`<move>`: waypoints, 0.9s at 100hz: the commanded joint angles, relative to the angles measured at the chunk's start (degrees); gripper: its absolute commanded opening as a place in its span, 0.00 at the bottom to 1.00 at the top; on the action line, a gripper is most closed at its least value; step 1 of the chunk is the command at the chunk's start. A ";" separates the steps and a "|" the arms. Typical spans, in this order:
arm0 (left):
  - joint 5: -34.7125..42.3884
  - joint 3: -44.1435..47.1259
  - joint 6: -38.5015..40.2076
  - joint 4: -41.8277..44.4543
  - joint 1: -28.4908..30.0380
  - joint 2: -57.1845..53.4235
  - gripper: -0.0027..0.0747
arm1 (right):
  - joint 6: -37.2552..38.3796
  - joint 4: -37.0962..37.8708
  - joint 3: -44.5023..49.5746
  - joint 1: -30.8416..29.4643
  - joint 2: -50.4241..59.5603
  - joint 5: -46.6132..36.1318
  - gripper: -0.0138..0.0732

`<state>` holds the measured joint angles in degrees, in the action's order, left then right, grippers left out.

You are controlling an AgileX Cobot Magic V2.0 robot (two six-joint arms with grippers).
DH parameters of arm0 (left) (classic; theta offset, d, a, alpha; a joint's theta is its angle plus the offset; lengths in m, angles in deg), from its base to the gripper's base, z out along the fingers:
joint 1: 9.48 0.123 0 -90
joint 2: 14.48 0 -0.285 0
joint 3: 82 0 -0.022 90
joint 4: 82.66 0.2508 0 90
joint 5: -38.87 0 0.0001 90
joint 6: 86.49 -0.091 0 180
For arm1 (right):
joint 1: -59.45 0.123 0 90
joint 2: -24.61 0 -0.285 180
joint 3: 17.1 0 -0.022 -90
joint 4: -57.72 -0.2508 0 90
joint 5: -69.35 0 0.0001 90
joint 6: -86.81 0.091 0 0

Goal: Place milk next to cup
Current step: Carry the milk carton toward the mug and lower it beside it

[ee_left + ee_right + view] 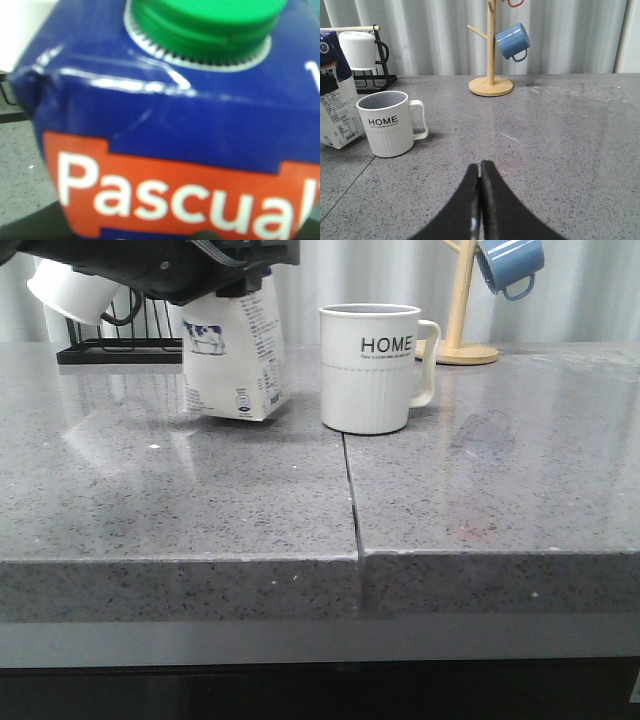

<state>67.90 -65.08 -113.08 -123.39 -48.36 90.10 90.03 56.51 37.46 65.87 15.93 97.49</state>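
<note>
The milk (pixel 235 355) is a white carton with a cow picture, tilted, just left of the cup (pixel 370 370), a narrow gap between them. The cup is a white ribbed mug reading "HOME", handle to the right. My left gripper (pixel 235 275) is shut on the carton's top. I cannot tell whether the carton's lower edge touches the counter. In the left wrist view the carton's blue top (pixel 175 120), green cap and red "Pascual" band fill the frame. My right gripper (pixel 480 167) is shut and empty over the counter, right of the cup (pixel 387 125) and milk (pixel 335 100).
A wooden mug tree (pixel 462 300) with a blue mug (pixel 510 265) stands behind the cup to the right. A black rack (pixel 120 345) with a white mug (pixel 70 290) stands at the back left. A seam (pixel 350 490) runs across the grey counter.
</note>
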 commanded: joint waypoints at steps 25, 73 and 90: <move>10.56 -4.01 0.13 3.97 -1.31 -2.98 0.09 | -0.17 0.51 -1.29 -0.29 -0.77 -4.31 0.08; 6.32 -4.01 0.13 2.90 -1.31 -2.80 0.91 | -0.17 0.51 -1.29 -0.29 -0.77 -4.31 0.08; 4.54 -4.01 0.13 2.90 -1.57 -3.68 0.88 | -0.17 0.51 -1.29 -0.29 -0.77 -4.31 0.08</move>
<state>69.07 -67.07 -113.42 -122.11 -49.04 90.05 90.03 56.58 37.46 65.87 15.93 97.49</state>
